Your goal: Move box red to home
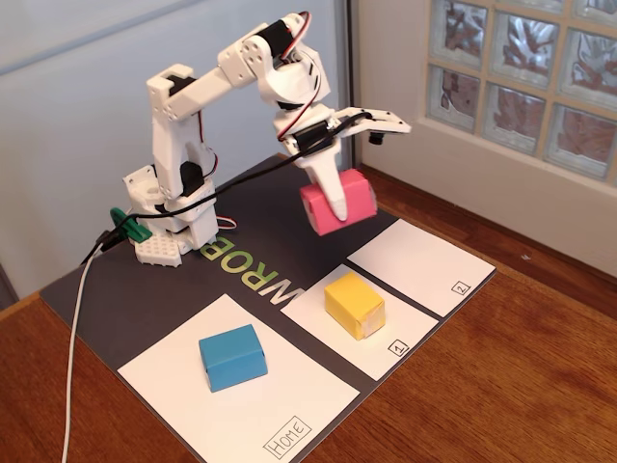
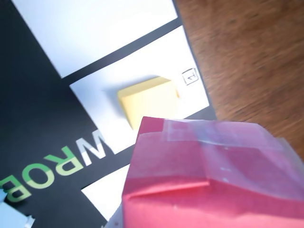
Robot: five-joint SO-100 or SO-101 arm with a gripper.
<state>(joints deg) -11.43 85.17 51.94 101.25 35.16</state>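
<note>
The red box [image 1: 339, 203] hangs in the air above the dark mat, and my gripper [image 1: 337, 204] is shut on it. One white finger [image 1: 329, 189] runs down its front face. In the wrist view the red box [image 2: 209, 175] fills the lower right, with clear tape across its top; my fingers do not show there. Home [image 1: 241, 395] is the large white sheet at the front left of the fixed view, with a "Home" label at its near corner. It lies well below and to the left of the held box.
A blue block [image 1: 232, 356] stands on the home sheet. A yellow block [image 1: 354, 304] [image 2: 148, 98] sits on the sheet marked 1 [image 1: 381, 333]. The sheet marked 2 [image 1: 424, 265] lies to its right. The arm's base [image 1: 169, 227] stands at the mat's back left, with a cable [image 1: 77, 328] trailing forward.
</note>
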